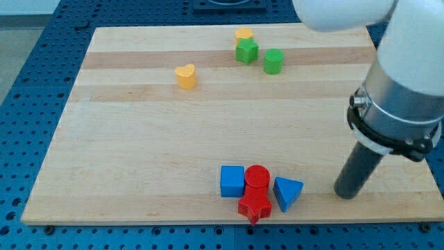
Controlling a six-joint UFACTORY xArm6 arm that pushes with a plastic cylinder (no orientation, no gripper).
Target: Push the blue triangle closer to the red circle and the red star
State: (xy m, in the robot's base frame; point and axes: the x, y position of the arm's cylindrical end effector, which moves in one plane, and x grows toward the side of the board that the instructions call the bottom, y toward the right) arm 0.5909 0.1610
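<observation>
Board (pixel 139 160): pale wood, lying on a blue perforated bench.

Near-edge cluster, four blocks packed together:
- blue triangle (pixel 287 192), rightmost of the group, its left side touching or just beside the red circle and red star.
- red circle (pixel 257 177), centre of the group, far side of the star.
- red star (pixel 254 206), nearest the board's near edge, touching the circle.
- blue square (pixel 232 181), left of the circle and against it.

Far group, well apart from the cluster:
- yellow heart (pixel 186 76), alone, left of centre.
- green star (pixel 246 51), with a yellow block (pixel 243 34) just behind it; that one's shape is not clear.
- green block (pixel 273 61), roughly cylindrical, just right of the green star.

Tool: my tip (pixel 345 194), a plain rod end with nothing to open or close, carrying nothing. It rests on the board to the right of the blue triangle, near but apart from it. That side suits a leftward shove toward the two red pieces.

Status, by judgement: the triangle already sits beside both red blocks, so the task looks nearly or fully done; any further push risks scattering the cluster.
</observation>
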